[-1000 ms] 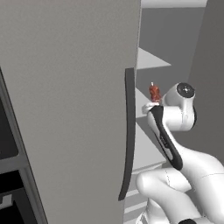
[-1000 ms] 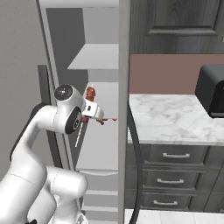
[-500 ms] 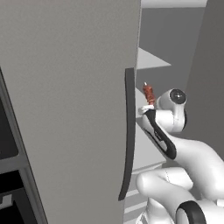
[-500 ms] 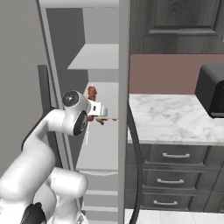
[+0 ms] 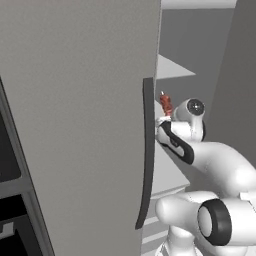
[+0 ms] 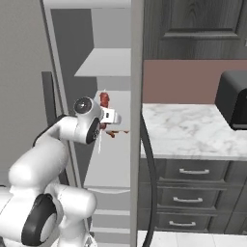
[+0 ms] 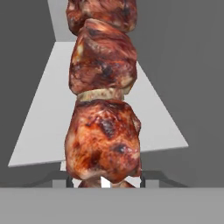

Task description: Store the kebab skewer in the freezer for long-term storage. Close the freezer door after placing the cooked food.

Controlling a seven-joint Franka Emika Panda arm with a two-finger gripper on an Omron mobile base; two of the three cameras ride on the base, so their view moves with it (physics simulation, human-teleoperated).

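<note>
Clamped shut on the kebab skewer [image 7: 103, 105], gripper [image 6: 112, 117] inside the open freezer [image 6: 108, 62], meat standing straight up beyond the tips above a white shelf [image 7: 153, 118]; probably light, stiff, best pinched low.

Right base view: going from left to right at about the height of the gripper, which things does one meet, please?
Dark vertical handle → kebab skewer held in the gripper → edge of the open freezer door → marble counter → black toaster oven.
</note>
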